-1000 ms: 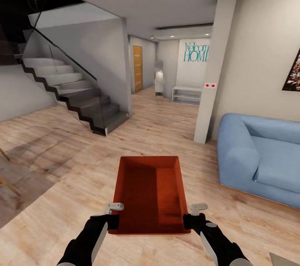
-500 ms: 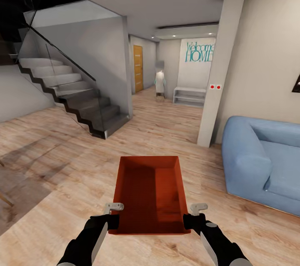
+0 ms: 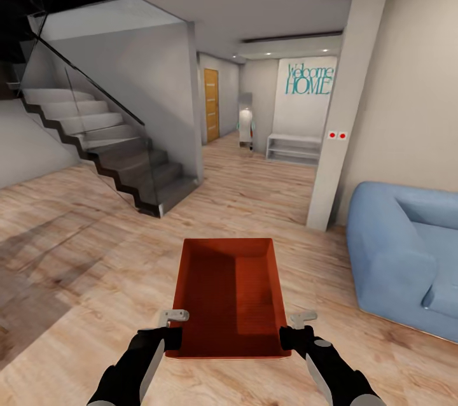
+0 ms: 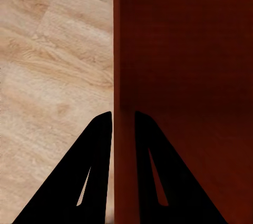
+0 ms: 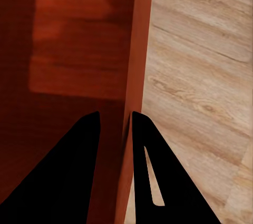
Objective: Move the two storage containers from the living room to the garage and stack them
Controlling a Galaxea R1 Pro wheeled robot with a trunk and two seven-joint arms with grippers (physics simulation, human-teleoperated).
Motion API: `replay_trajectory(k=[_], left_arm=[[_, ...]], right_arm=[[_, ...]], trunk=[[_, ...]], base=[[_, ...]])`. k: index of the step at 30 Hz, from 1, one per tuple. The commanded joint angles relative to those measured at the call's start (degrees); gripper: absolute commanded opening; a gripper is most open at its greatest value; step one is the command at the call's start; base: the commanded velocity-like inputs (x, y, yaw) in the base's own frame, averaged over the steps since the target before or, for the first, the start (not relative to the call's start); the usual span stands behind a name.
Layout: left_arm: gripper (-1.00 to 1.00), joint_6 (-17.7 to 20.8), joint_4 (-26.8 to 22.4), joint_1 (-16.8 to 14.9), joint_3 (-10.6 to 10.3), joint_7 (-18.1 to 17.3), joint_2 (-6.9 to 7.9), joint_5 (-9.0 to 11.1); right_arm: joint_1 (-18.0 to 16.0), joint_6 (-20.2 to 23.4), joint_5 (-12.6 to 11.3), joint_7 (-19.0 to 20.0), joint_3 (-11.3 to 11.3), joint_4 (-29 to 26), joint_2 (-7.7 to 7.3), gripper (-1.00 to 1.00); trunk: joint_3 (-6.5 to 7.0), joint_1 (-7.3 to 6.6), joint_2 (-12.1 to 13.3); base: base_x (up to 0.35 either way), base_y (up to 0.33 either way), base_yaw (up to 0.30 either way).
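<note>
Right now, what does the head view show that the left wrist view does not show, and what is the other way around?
The head view shows the room: the staircase, the blue sofa, the "Welcome HOME" wall text, the right gripper, and the whole open storage container. The left wrist view shows the close grip: the left gripper has one finger outside and one finger inside the container's thin wall. Both views share the red-orange container, the left gripper and the light wood floor.

Left end effector [image 4: 123, 129] fingers astride red-orange container [image 4: 184, 50] wall, above wood floor [image 4: 52, 66]
</note>
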Motion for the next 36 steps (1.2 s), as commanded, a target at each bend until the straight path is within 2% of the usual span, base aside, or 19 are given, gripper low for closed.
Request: replay_trajectory(k=[1, 12, 24, 36], left_arm=[[-1.0, 0.4, 0.0, 0.0, 0.2, 0.3, 0.94, -2.6], [-1.0, 0.4, 0.0, 0.0, 0.2, 0.3, 0.94, -2.6], [-1.0, 0.4, 0.0, 0.0, 0.2, 0.3, 0.94, -2.6], [-1.0, 0.4, 0.0, 0.0, 0.2, 0.3, 0.93, -2.6]], right_arm=[[-0.1, -0.5, 0.3, -0.1, -0.1, -0.3, -0.06, -1.0], [-0.1, -0.5, 0.3, -0.1, -0.1, -0.3, -0.06, -1.0], [-0.1, -0.5, 0.3, -0.1, -0.1, -0.3, -0.06, -1.0], [-0.1, -0.5, 0.3, -0.1, 0.0, -0.3, -0.06, -1.0]], trunk=[[-0.12, 0.06, -0.1], [-0.12, 0.06, -0.1], [-0.12, 0.06, -0.1], [-0.12, 0.06, -0.1]], base=[[0.327, 0.027, 0.0], [0.327, 0.003, -0.008], [0.327, 0.0, -0.228], [0.327, 0.0, -0.018]])
